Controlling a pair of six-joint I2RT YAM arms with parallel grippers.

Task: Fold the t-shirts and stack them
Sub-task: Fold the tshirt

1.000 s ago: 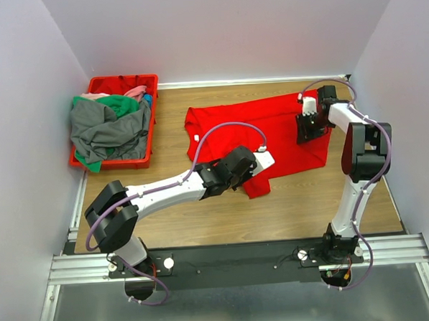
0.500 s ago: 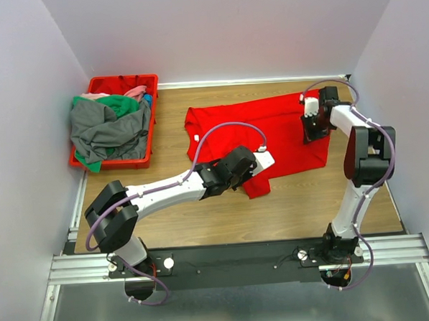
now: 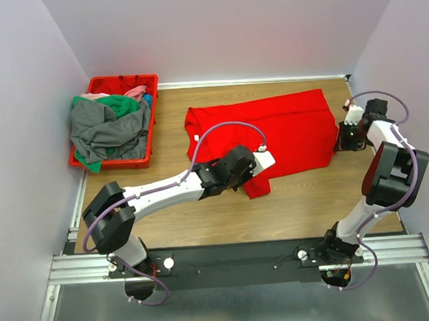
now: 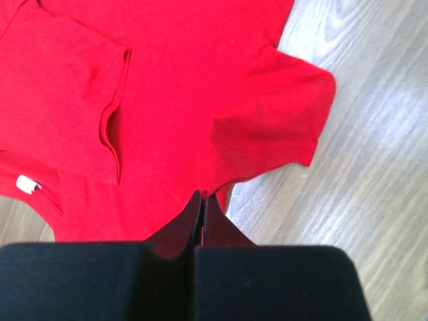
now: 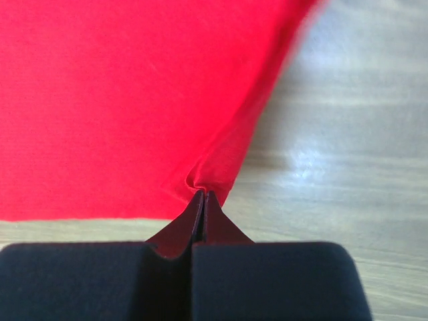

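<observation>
Red cloth: the red t-shirt lies spread flat on the worktop, from the middle toward the far right corner. One sleeve sticks out toward the near edge. In the left wrist view you can see the white neck label and a fold of cloth lying over the body of the shirt.

Left gripper: jaws closed, pinching the near edge of the red t-shirt just beside the sleeve, around the middle of the worktop.

Right gripper: jaws closed, pinching the shirt's hem, which puckers at the fingertips. You find it close to the right edge of the worktop.

A red crate stands in the far left corner. It holds a loose heap: a grey shirt on top and hanging over the rim, a green shirt and a pink shirt behind it.
</observation>
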